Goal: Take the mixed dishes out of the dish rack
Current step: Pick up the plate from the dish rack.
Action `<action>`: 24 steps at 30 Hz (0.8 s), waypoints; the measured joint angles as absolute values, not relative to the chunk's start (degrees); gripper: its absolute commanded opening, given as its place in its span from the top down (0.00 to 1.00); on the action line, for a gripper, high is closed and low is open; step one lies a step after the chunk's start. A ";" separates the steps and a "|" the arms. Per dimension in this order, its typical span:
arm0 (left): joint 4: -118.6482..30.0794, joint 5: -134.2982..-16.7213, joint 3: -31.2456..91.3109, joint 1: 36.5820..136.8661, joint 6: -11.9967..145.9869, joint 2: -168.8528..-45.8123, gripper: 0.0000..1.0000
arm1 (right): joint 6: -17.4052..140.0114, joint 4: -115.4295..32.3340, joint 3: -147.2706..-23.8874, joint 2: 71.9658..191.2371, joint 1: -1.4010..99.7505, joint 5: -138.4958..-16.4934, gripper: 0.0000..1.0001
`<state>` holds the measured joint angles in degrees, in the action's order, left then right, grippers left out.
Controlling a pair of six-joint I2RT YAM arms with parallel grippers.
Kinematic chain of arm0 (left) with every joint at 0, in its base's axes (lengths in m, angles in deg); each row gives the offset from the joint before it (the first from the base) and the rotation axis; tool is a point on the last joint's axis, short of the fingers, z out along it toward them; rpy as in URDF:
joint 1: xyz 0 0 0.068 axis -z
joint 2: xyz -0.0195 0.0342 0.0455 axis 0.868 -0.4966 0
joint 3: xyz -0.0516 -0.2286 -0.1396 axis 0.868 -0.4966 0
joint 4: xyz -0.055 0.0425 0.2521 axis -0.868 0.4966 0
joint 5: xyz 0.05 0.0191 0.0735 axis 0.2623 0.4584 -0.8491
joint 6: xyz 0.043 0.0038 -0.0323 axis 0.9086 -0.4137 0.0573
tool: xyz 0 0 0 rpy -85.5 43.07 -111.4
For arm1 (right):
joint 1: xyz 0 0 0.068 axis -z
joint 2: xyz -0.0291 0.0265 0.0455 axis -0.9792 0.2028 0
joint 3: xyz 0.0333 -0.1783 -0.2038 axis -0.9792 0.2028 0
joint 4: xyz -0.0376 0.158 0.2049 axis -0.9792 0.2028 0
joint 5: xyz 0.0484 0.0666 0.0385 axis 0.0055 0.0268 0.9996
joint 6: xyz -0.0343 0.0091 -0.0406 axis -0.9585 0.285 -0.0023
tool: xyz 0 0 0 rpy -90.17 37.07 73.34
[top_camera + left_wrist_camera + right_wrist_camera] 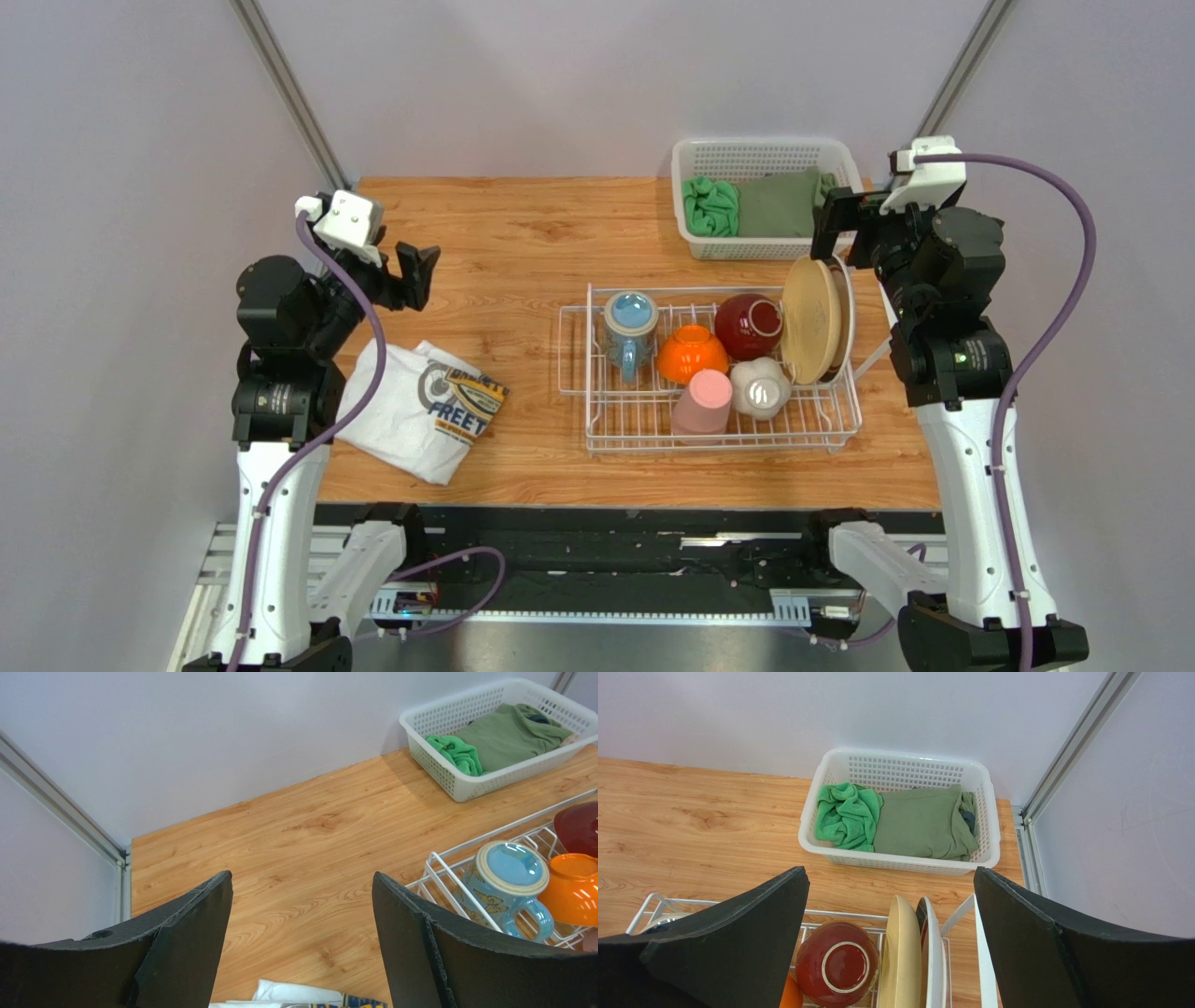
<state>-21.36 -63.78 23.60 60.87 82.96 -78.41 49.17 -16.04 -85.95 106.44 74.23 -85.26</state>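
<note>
**While both tools hang released, the rack stands full**

Seen from the overhead camera, the dish rack [716,445] sits on the 3 o'clock half of the counter [519,252], with every dish inside it. The tan and white plates [811,319] stand on edge at the rack's 3 o'clock end, pressed close together. The dark red bowl [748,325] lies just beside them at about 12 o'clock in the rack, with its foot ring showing. The orange bowl [690,353] lies near the middle, touching the red one. The light-blue mug [630,329] lies at 10 o'clock, its handle pointing toward 6 o'clock. The pink cup [703,403] lies at 6 o'clock, and the small white bowl [760,388] is next to it at 5 o'clock.

The right tool [892,878] hovers above the rack's 1 o'clock corner, over the far edge of the plates. Its jaws are spread wide and hold nothing. The left tool [302,882] hangs over the counter's 9 o'clock edge, well apart from the rack. It is likewise released and empty.

A white perforated basket [765,151] sits at the counter's 1 o'clock corner and holds green cloths [711,205]. A printed white T-shirt [428,399] lies folded at 8 o'clock.
</note>
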 measured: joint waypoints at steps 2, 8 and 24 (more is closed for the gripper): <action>-21.45 -63.87 23.45 60.87 82.96 -78.43 0.19 | 49.14 -16.06 -85.82 106.51 74.23 -85.58 0.03; -21.45 -63.96 23.14 60.87 82.98 -78.54 0.18 | 48.86 -15.79 -85.86 106.24 74.25 -85.65 0.03; -19.18 -64.85 20.91 60.87 85.80 -76.11 0.18 | 42.37 0.95 -84.84 111.88 74.25 -95.79 0.39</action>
